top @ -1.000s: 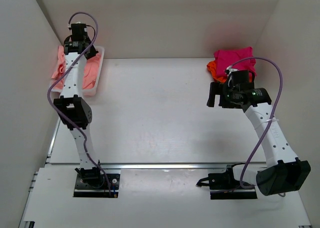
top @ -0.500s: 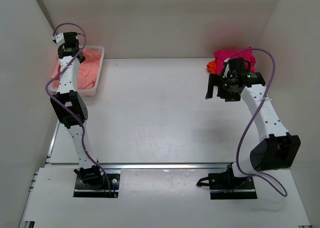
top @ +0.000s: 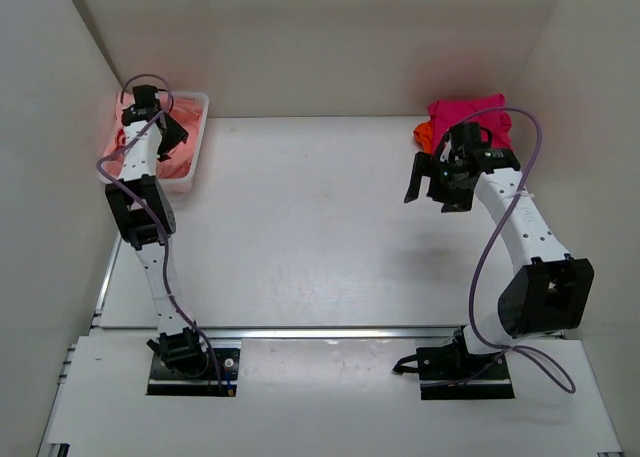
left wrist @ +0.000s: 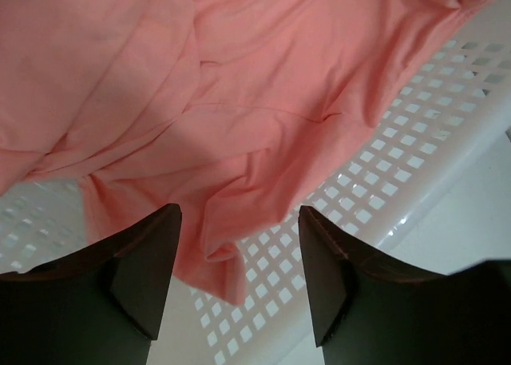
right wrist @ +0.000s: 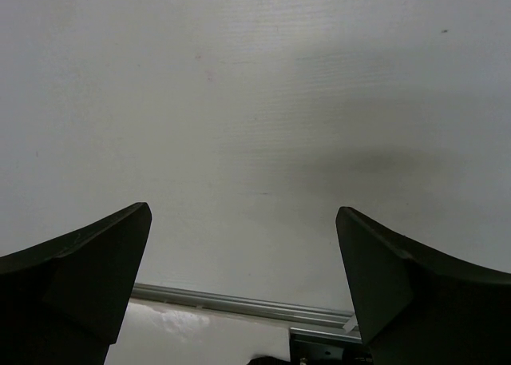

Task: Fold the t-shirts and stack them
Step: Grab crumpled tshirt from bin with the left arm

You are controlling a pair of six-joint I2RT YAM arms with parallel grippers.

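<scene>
**Left claw open over the pink shirt in the basket**

The left gripper (left wrist: 239,213) has its jaws apart, with nothing clamped between them. It points down into the white mesh basket (left wrist: 415,149) at the far left of the table (top: 300,227). Straight beyond its fingertips lies the salmon-pink t-shirt (left wrist: 239,85), unfolded and crumpled, covering most of the basket floor. One loose edge of the cloth sits almost in line with the gap between the two fingers. Whether the tips touch the cloth cannot be told from the wrist view.

The shirt is heaped rather than spread, so it shows no clear long axis. Its creases run slantwise across the wrist view, and the bare mesh shows on the side toward the basket's wall. A straight descent onto that near edge, then a close, looks like what the next pick calls for. The risk is pinching several layers at once or catching the mesh.

The right gripper (right wrist: 243,212) also stands wide apart and empty, hanging over bare table. Just behind it, in the far right corner, a magenta t-shirt (top: 480,112) lies on top of an orange t-shirt (top: 425,134).

The left arm is by far the nearer to the pink shirt. The right arm is well apart from it, across the table.
</scene>
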